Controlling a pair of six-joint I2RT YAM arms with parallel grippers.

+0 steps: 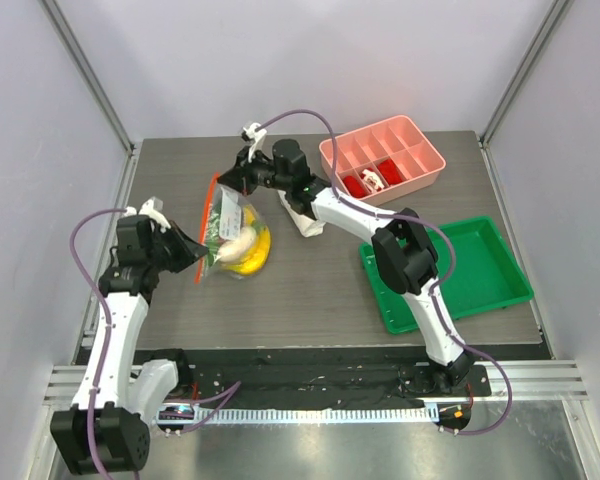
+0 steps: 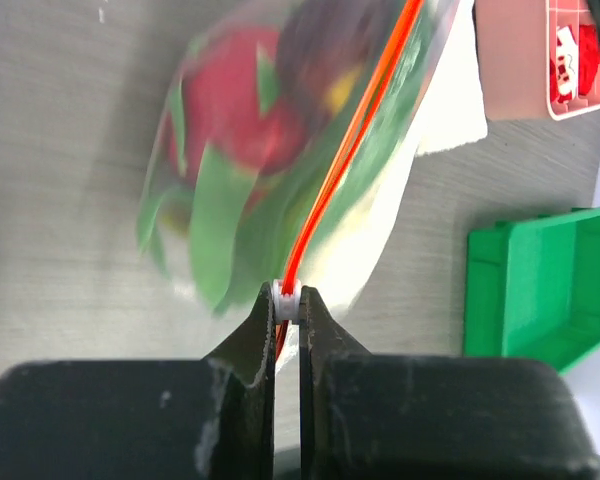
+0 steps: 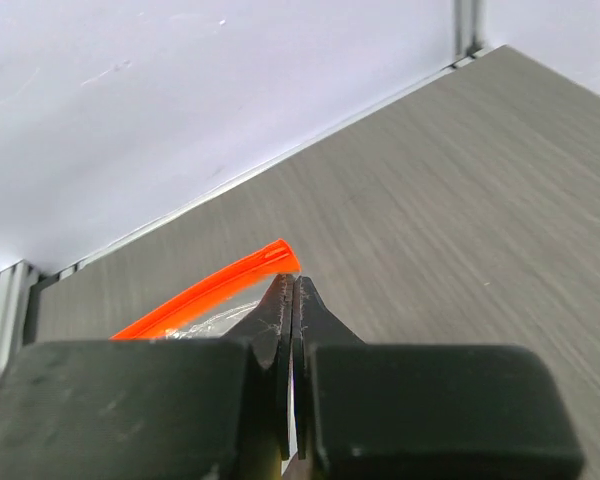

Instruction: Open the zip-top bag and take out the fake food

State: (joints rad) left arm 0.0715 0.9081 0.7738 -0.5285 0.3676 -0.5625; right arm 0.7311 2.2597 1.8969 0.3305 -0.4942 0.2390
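Note:
The zip-top bag (image 1: 235, 232) lies left of the table's middle, its orange-red zip strip (image 1: 209, 228) running along its left edge. Through the clear plastic I see the fake food: a yellow banana (image 1: 255, 255), a white oblong piece (image 1: 238, 243) and a red dragon fruit (image 2: 230, 100) with green leaves. My left gripper (image 1: 202, 264) is shut on the white zip slider (image 2: 288, 300) at the strip's near end. My right gripper (image 1: 226, 180) is shut at the strip's far end (image 3: 270, 258), pinching the bag's corner.
A pink divided tray (image 1: 425, 150) with small red-and-white pieces stands at the back right. A green tray (image 1: 480, 270) sits at the right front. A rolled white towel (image 1: 305, 222) lies under the right arm, just right of the bag.

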